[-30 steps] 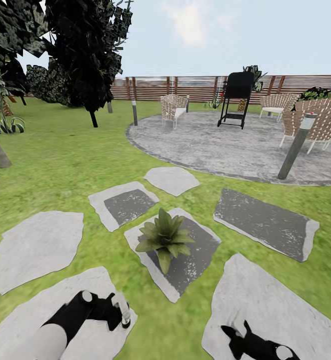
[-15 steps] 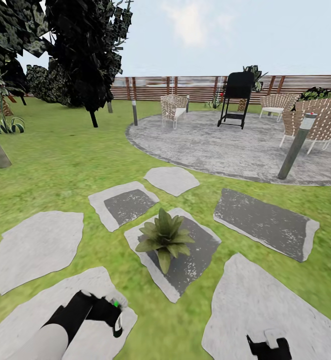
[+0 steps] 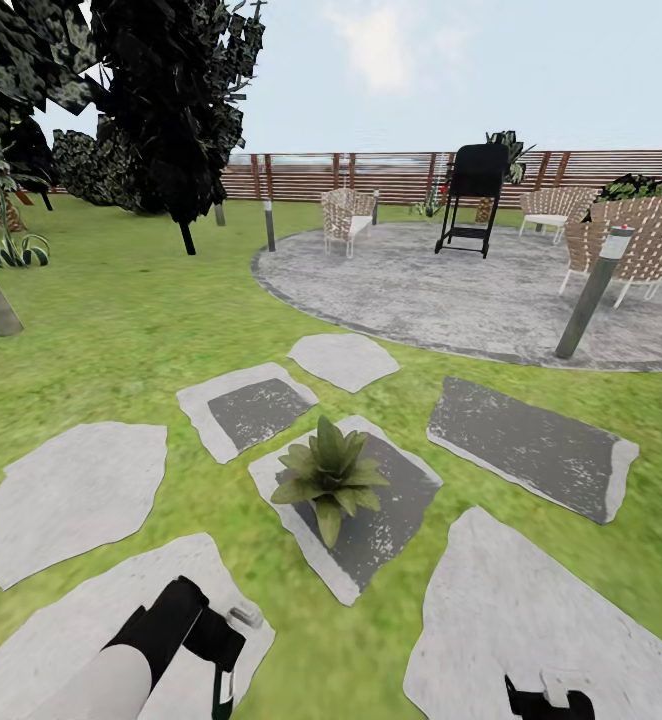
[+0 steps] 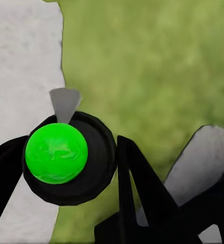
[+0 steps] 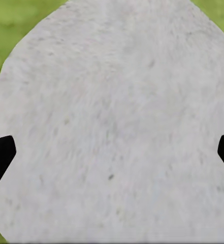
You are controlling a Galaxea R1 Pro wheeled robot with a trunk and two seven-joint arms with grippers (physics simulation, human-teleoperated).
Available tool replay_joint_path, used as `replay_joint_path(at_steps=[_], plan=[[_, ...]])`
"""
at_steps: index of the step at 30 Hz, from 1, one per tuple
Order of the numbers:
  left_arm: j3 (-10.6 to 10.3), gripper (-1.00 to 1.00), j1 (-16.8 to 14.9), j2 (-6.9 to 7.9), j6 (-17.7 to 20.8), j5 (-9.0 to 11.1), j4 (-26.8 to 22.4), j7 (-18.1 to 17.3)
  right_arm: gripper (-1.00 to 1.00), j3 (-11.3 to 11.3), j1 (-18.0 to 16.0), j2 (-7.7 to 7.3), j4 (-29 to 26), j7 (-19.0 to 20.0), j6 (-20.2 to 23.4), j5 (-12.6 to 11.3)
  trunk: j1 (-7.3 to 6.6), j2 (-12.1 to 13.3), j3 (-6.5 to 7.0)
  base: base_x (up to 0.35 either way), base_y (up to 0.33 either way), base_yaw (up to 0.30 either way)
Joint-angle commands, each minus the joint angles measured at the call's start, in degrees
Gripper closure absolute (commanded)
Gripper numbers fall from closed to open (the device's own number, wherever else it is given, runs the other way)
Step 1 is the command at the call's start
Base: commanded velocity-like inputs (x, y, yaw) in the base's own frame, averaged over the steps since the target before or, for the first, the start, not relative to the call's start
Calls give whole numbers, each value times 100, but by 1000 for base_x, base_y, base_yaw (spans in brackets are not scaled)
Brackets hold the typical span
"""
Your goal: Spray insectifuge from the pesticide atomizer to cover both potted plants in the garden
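Head view: one potted plant (image 3: 328, 474) is shown standing on a dark-centred stepping stone (image 3: 391, 520) in the lawn (image 3: 121, 330), ahead of both arms. The left gripper (image 3: 221, 660) is seen low at the left over a pale stone (image 3: 71, 630), clasped on the pesticide atomizer (image 3: 223, 690), which points downward. The right gripper (image 3: 549, 700) is cut by the lower edge; its state cannot be told here. Beyond lie the round patio (image 3: 471, 290), a black grill (image 3: 471, 195), woven chairs (image 3: 349, 215), a bollard light (image 3: 593, 290) and the slatted fence (image 3: 371, 175).

Left wrist view: the atomizer's green-topped dark end (image 4: 61, 155) is held between black fingers (image 4: 137, 188), above grass and pale stone.

Right wrist view: the fingertips (image 5: 0, 155) are set wide apart over a pale stepping stone (image 5: 117, 127).
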Motion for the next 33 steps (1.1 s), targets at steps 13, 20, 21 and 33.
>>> replay_joint_path(at_steps=[13, 20, 21, 33], plan=[[-14, 100, -79, -14, 57, -40, -22, -42, -100, -47, -4, 6, 41, -7, -15, 58, -1, -2, -5, 160, -70, 0], [-15, 100, -88, -27, 110, -23, -27, -42, -100, -44, -4, 16, 41, -7, -18, 60, -1, -2, -5, 235, -193, 0], [-15, 100, -88, -26, 142, -22, -28, -42, -100, -44, -4, 17, 41, -7, -17, 60, -1, -2, -5, 190, -223, 0], [-1245, 100, -547, 61, 1287, -213, -1647, -2072, -100, -39, -4, 25, 50, -25, -21, 60, -1, -2, -5, 84, -147, 0]])
